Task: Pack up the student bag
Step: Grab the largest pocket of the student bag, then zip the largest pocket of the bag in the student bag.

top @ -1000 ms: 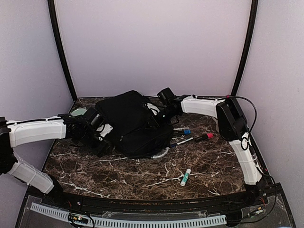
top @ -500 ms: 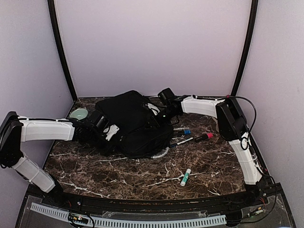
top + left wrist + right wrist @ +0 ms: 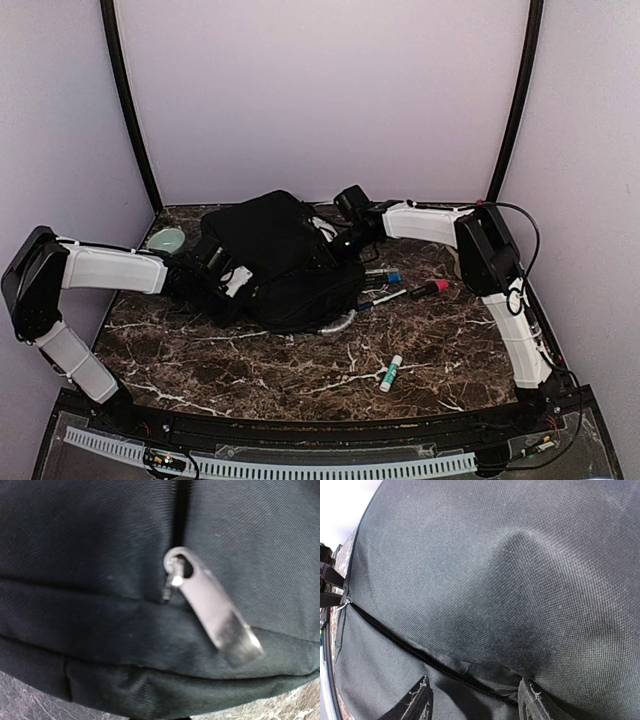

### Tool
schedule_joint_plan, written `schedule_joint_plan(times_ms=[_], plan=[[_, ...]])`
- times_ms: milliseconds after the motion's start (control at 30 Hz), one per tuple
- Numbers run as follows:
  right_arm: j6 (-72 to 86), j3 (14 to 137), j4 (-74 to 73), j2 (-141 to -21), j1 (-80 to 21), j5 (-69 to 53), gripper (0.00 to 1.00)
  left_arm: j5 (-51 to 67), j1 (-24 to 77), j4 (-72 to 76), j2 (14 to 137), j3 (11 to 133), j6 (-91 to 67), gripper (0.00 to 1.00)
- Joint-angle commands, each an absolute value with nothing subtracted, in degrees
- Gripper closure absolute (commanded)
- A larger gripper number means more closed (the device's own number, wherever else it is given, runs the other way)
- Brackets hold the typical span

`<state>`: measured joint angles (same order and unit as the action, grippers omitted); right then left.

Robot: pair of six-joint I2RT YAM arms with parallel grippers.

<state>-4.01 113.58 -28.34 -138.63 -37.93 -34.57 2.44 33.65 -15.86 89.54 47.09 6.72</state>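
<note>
Flanking student bag [image 3: 285, 250]: left pincer [image 3: 236, 281], right pincer [image 3: 338, 245]

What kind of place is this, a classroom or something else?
Probably a robot test booth, not a classroom: plain pale walls enclose a marble-patterned table, two robot arms stand at its near edge, and a backpack lies among pens.

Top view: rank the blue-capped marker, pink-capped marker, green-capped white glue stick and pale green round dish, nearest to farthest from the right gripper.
From the right gripper:
1. Blue-capped marker, just to its right.
2. Pink-capped marker, farther right.
3. Green-capped white glue stick, toward the front.
4. Pale green round dish, far left.
</note>
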Motion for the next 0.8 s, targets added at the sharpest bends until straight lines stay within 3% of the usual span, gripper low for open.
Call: schedule_joint_plan(times_ms=[0,267,533,767], plan=[[-0.89,110.55,-34.14,-137.57,-38.17,-34.94,0.42,5.18,33.66,-14.73,85.3,45.3,5.71,0.98],[0.8,116.95,-33.44,-133.16,-41.3,-34.2,0.43,7.33,33.66,-15.42,79.37,42.63,4.32,1.0],[4.02,136.27,-36.01,-147.92,-48.14,-38.28,0.45,8.59,33.73,-16.91,78.2,43.08,3.24,1.0],[6.14,134.05,-31.52,-148.25,-50.07,-39.19,0.44,8.86,34.33,-16.71,78.68,43.47,2.75,1.0]])
